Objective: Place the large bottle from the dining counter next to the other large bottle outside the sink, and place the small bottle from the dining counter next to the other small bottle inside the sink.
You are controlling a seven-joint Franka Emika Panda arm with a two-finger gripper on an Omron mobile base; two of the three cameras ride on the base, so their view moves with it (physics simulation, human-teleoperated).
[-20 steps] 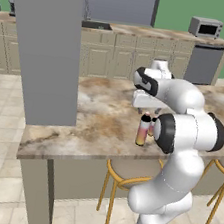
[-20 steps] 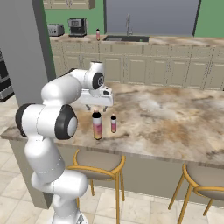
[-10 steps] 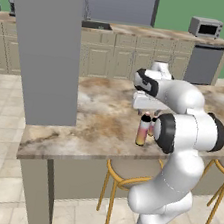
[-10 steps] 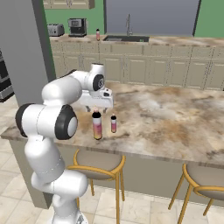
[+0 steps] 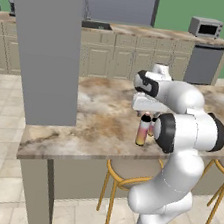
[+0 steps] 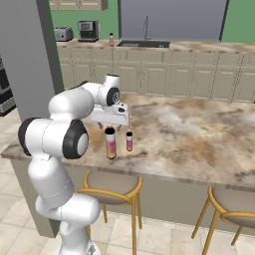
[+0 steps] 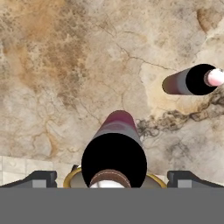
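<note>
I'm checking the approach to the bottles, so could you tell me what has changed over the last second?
The gripper has moved slightly lower. The open gripper hangs just above the large bottle without holding it, and the small bottle stands beside it on the dining counter, as before.

microwave [image 5: 206, 27] on back counter | toaster [image 6: 62, 34] | coffee maker [image 6: 88, 31]

Readable text: none could be made out in any view.
Large bottle [image 6: 110, 143]: its pink-to-yellow body carried no legible label.
Small bottle [image 6: 129, 141]: no lettering could be read on it.
Microwave [image 5: 205, 27]: its front showed no legible brand or digits.
Coffee maker [image 6: 88, 31] and toaster [image 6: 62, 34]: too small to show any marking.
</note>
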